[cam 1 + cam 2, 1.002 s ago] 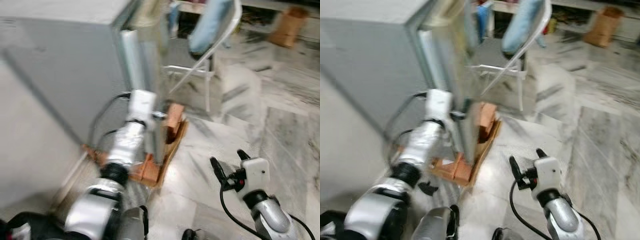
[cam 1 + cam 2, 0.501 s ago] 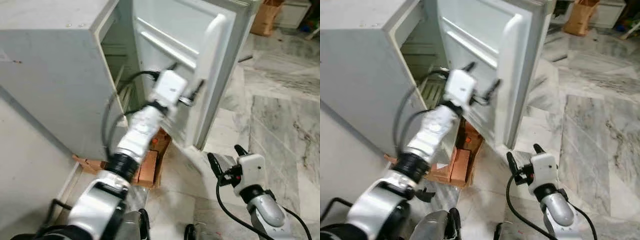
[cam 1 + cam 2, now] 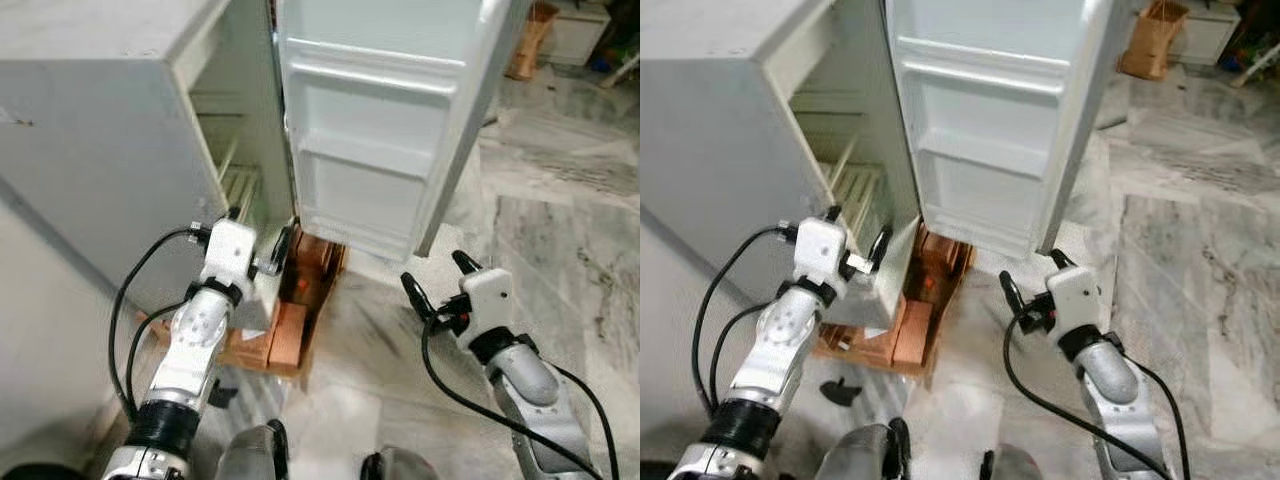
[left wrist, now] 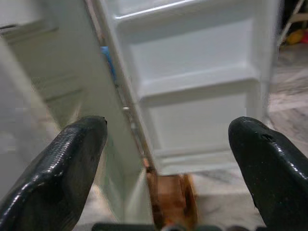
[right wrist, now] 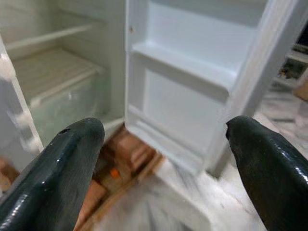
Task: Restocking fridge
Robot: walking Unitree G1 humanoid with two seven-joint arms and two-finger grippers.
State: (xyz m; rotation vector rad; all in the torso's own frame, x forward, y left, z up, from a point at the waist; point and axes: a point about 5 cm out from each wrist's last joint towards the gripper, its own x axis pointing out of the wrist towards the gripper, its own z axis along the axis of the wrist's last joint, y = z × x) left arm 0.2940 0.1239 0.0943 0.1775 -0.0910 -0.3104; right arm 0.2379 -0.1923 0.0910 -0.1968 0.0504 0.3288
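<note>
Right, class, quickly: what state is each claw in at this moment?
Left claw: open, holding nothing, near the fridge door.
Right claw: open, holding nothing.

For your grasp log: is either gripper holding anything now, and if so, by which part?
Nothing is held. The left gripper and the right gripper are both open and empty, in front of the open fridge door.

The tall pale-grey fridge cabinet [image 3: 110, 150] at left looks like matt painted metal; its open white door liner [image 3: 375, 150] is smooth, faintly glossy moulded plastic. Polished grey-veined marble floor [image 3: 560, 230] shines at right. Reddish rough bricks [image 3: 290, 335] sit on brown cardboard [image 3: 300, 368] at lower centre.
</note>
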